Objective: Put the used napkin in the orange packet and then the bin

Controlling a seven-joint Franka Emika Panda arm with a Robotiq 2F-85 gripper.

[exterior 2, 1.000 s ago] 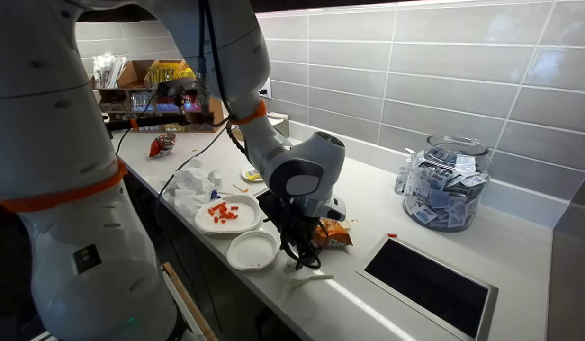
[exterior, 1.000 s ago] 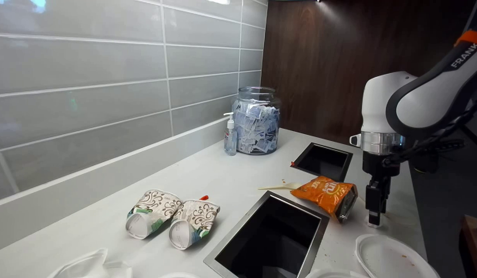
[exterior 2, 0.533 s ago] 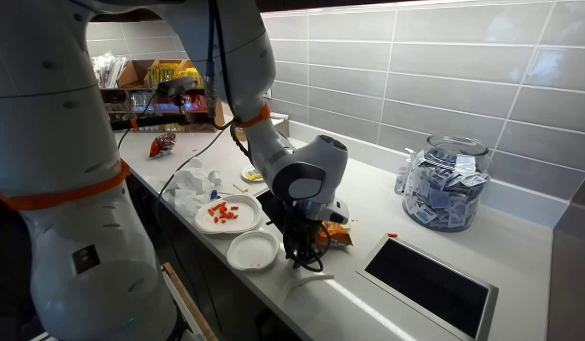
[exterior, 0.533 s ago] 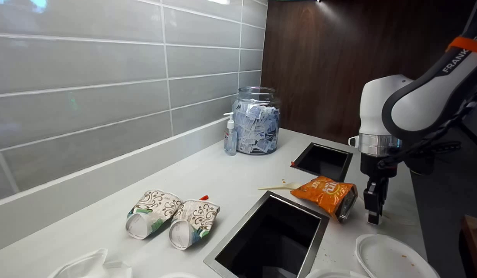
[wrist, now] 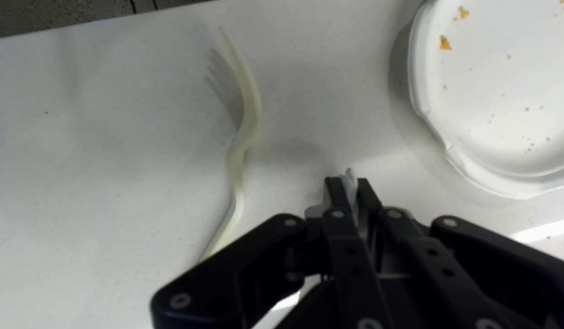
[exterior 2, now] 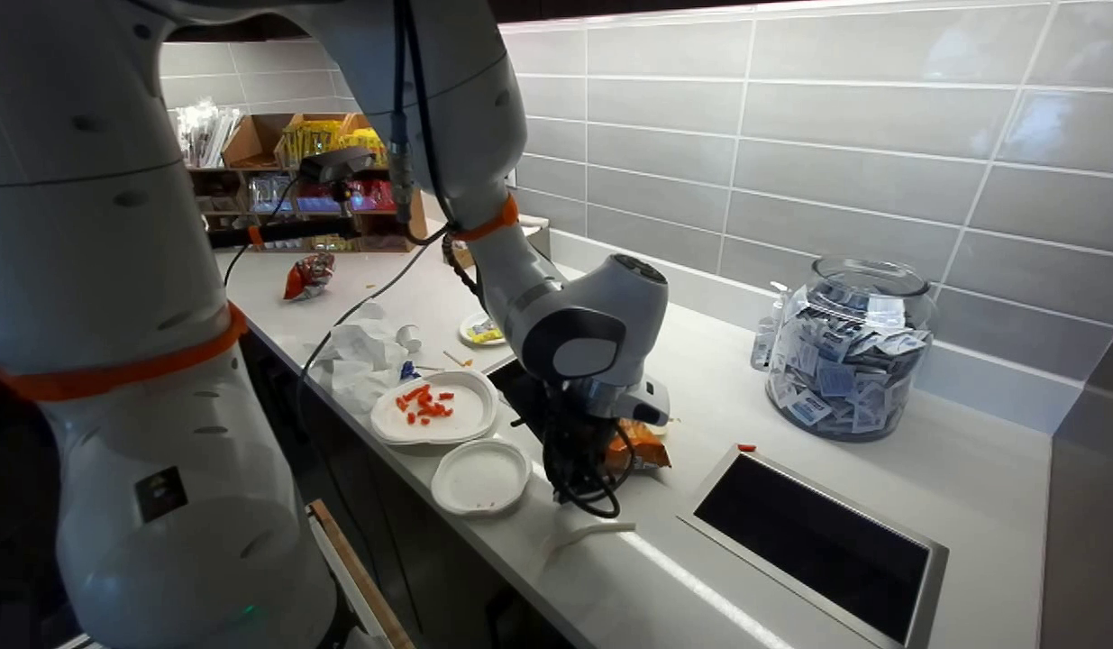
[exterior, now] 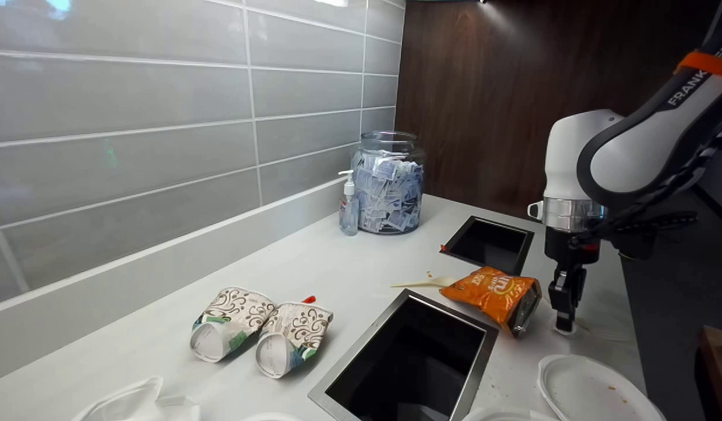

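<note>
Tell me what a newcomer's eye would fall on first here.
Probably the bright orange snack packet, lying on the counter between the two bin openings. Next, the big glass jar stuffed with sachets, standing by the tiled wall beside a pump bottle. Then the black gripper, low over the counter near a white plate, pinching something white.

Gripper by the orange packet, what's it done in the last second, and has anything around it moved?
The gripper dipped, then rose a little, easing slightly toward the orange packet; its fingers look closer together than before. The wrist view now shows it shut on what looks like the white napkin. The orange packet, the nearby plate and the fork stayed put.
</note>
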